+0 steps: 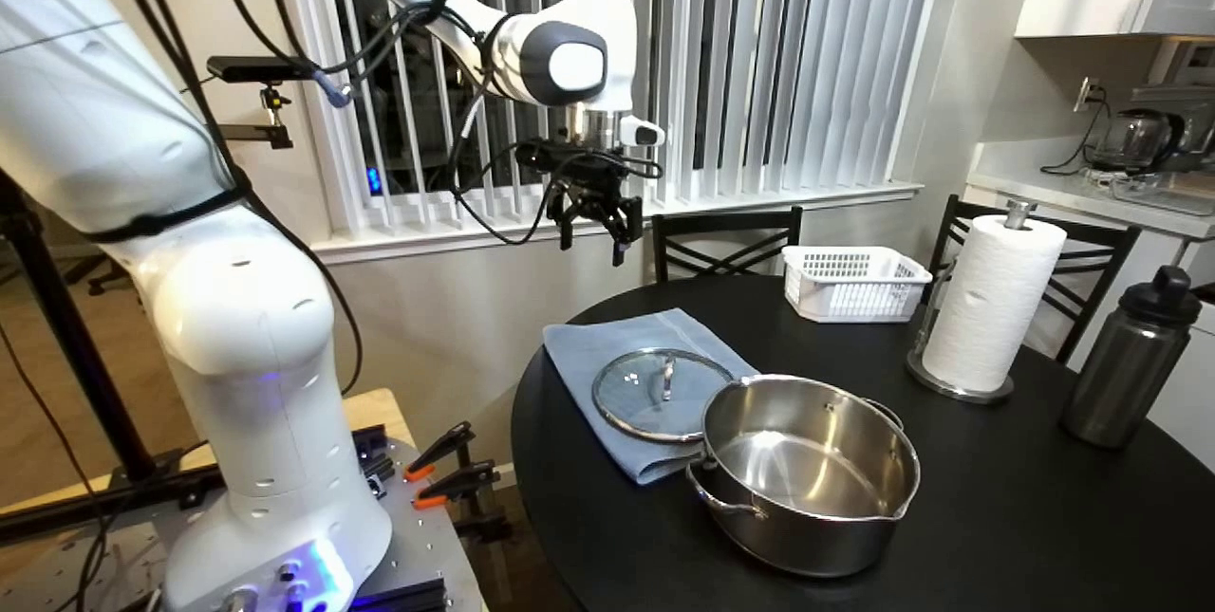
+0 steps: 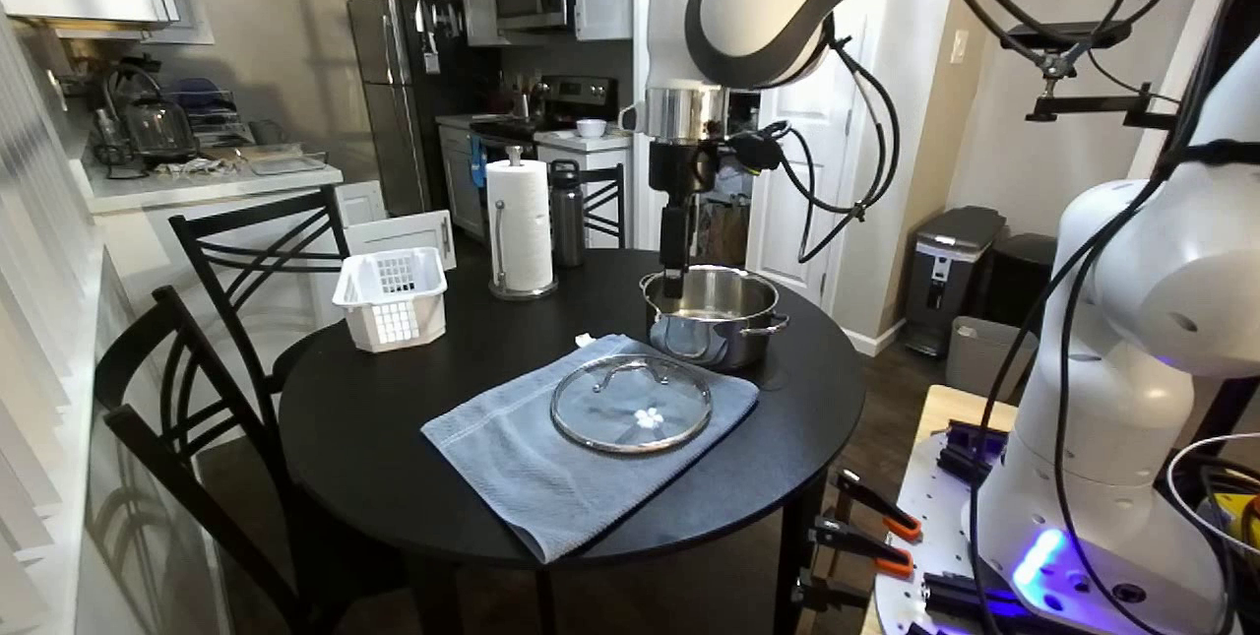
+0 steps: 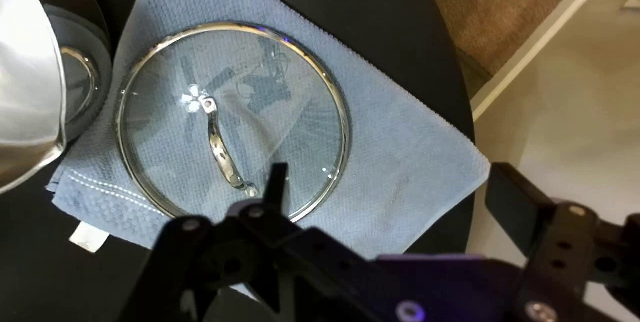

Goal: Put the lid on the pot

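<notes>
The lid is round clear glass with a metal rim and an arched metal handle. It lies flat, handle up, on a folded blue-grey cloth; it also shows in an exterior view and the wrist view. The pot is wide shiny steel, uncovered, and stands right beside the lid and cloth; it also shows in an exterior view and partly in the wrist view. My gripper is open and empty, high above the table, pointing down. In the wrist view its fingers are wide apart, offset from the lid handle.
A black round table bears everything. A white basket, a paper towel roll and a dark metal bottle stand on the table beyond the pot. Black chairs surround it. A window with blinds is behind the arm.
</notes>
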Action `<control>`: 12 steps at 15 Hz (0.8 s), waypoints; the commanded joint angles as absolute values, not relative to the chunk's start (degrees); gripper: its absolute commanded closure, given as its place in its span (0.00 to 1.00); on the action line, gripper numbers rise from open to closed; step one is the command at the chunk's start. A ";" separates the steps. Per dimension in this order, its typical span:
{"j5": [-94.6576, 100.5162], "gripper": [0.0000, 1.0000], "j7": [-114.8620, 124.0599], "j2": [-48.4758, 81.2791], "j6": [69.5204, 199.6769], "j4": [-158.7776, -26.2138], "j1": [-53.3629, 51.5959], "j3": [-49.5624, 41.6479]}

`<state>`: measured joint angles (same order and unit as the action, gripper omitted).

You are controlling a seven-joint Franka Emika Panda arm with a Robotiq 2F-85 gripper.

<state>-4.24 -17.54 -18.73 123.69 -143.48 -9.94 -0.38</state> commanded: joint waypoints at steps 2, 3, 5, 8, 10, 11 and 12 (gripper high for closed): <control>7.49 0.00 -20.62 -6.66 123.09 -138.09 -6.36 0.43; 11.61 0.00 -20.56 -5.17 123.46 -137.64 -5.40 0.22; 19.87 0.00 -20.07 -2.45 123.37 -136.72 -3.69 -0.04; 30.76 0.00 -18.40 1.53 126.22 -136.02 -2.50 0.14; 34.59 0.00 -17.71 3.79 129.08 -135.82 -2.57 0.31; 35.99 0.00 -17.27 4.85 130.27 -135.66 -2.63 0.28; 35.76 0.00 -17.47 5.87 131.62 -135.58 -2.54 0.25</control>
<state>32.87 -18.64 2.49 128.34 -136.67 -3.10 -0.35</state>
